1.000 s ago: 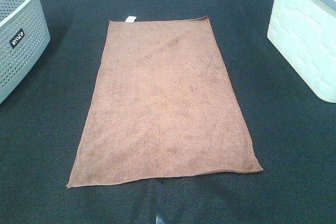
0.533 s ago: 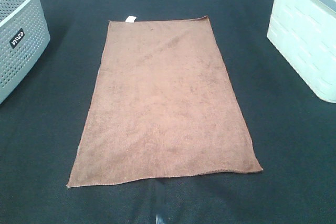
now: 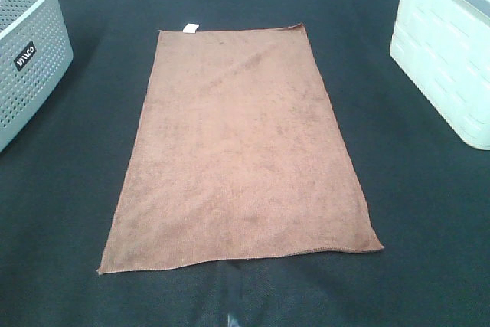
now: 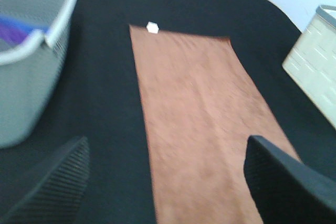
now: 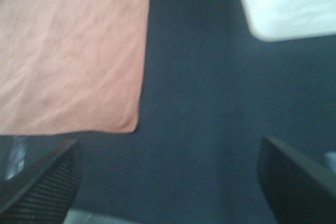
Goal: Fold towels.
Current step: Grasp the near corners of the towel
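The reddish-brown towel (image 3: 241, 151) lies flat and unfolded on the black table, its long side running away from me. A small white tag (image 3: 190, 28) sits on its far short edge. The towel also shows in the left wrist view (image 4: 199, 124) and the right wrist view (image 5: 73, 51). Neither gripper shows in the exterior high view. My left gripper (image 4: 168, 187) is open and empty, above the towel's near left part. My right gripper (image 5: 168, 182) is open and empty, over bare table just off the towel's near right corner (image 5: 131, 127).
A grey perforated basket (image 3: 27, 51) stands at the far left; it also shows in the left wrist view (image 4: 31, 72). A white bin (image 3: 448, 51) stands at the far right. The black table surface (image 3: 429, 212) surrounds the towel.
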{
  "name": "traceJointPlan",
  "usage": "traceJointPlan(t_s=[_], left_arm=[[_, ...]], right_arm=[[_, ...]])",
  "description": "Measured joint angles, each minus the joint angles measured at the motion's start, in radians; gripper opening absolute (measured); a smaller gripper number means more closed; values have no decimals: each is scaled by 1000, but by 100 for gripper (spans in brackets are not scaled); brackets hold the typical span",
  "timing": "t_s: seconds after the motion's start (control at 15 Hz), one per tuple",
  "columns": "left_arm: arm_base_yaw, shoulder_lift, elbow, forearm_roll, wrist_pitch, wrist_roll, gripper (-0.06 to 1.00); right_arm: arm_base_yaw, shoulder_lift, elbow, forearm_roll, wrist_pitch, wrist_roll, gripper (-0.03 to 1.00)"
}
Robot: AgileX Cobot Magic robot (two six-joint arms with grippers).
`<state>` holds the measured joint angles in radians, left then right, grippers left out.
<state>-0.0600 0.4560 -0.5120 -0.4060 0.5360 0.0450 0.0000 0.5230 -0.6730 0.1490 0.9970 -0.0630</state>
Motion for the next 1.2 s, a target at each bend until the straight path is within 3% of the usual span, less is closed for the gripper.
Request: traceJointPlan(t_s=[0.2, 0.27, 0.47, 0.73, 0.8, 1.2], left_arm=[[0, 294, 0, -258, 13, 120, 76], [0, 436, 0, -385, 46, 231, 76], [0, 704, 0, -573, 61, 476, 76], [0, 1002, -1, -857, 58, 787, 76], [0, 1102, -1, -970, 57, 899, 76], [-3, 1362, -2, -1263, 55, 1243, 76]], right_arm=[[0, 275, -13, 98, -4, -44, 85], [0, 407, -13, 153, -6, -92, 85], [0, 653, -13, 303, -46, -216, 85], [0, 903, -14, 482, -188, -379, 85], [0, 990, -14, 529, -236, -469, 85], [0, 1277, -18, 823, -301, -787, 85]])
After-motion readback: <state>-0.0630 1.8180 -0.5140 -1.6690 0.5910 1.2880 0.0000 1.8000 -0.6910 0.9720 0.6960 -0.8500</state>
